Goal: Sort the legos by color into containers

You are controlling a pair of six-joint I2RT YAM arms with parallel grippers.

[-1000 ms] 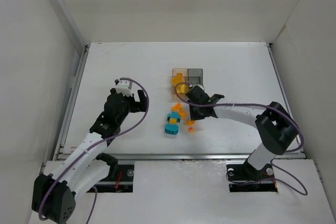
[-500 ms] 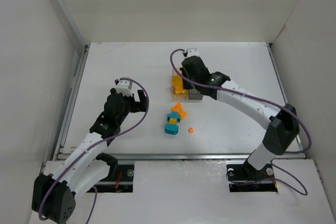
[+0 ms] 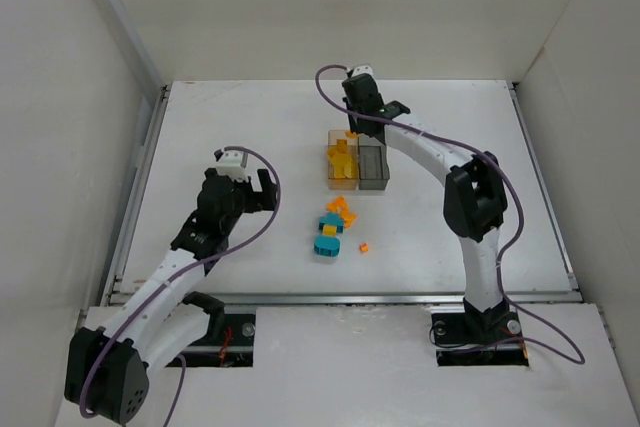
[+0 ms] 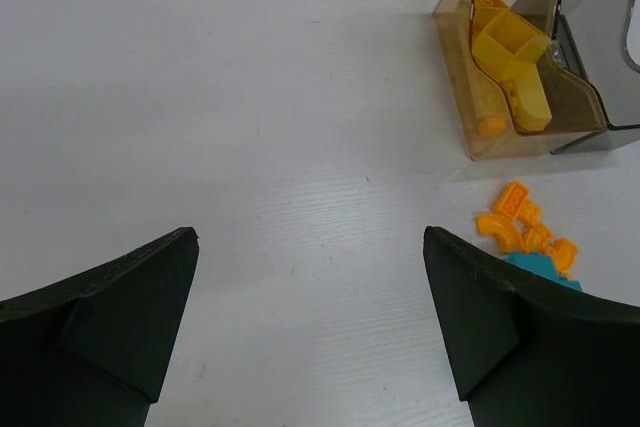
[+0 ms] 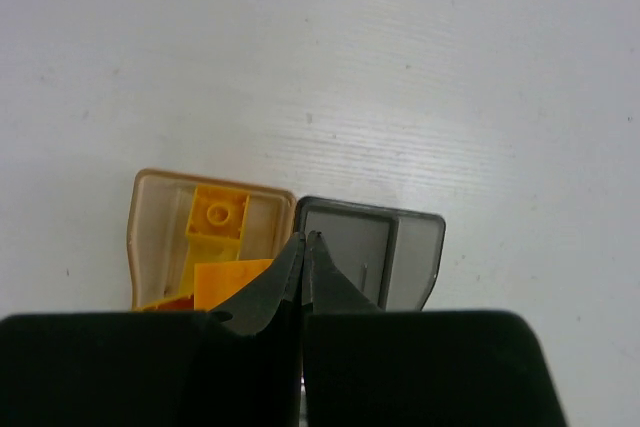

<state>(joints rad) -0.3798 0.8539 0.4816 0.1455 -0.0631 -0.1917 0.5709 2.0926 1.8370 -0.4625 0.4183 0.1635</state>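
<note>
Right tool [image 5: 305, 239]: fingers pressed together, pinching a small orange piece [image 3: 351, 134]. The piece shows at the tip from overhead and from the left wrist; the tool's own wrist view shows it just left of the fingertips. The tip hangs over the wall shared by the amber bin [image 5: 140, 237] and the grey bin [image 5: 415, 267].

Change: a second ago this tool was low at the loose legos [image 3: 341, 209], on the arm-base side of the amber bin. It is now raised over the bins, and that pile looks one orange bit thinner. Reads as a carry nearly done, with release not yet made. A small shift to the amber side seems needed so the piece does not fall into the grey bin.

Left tool [image 4: 310, 235]: spread wide, holding nothing, unmoved. It sits well off to the left of the amber bin, over bare worktop [image 3: 450, 147].

Amber bin: several yellow pieces, plus an orange bit at one end.
Grey bin: no piece visible.

Still out, base side of the amber bin: an orange cluster, a teal piece [image 3: 326, 244] with yellow on it, and a lone orange chip [image 3: 364, 246].
</note>
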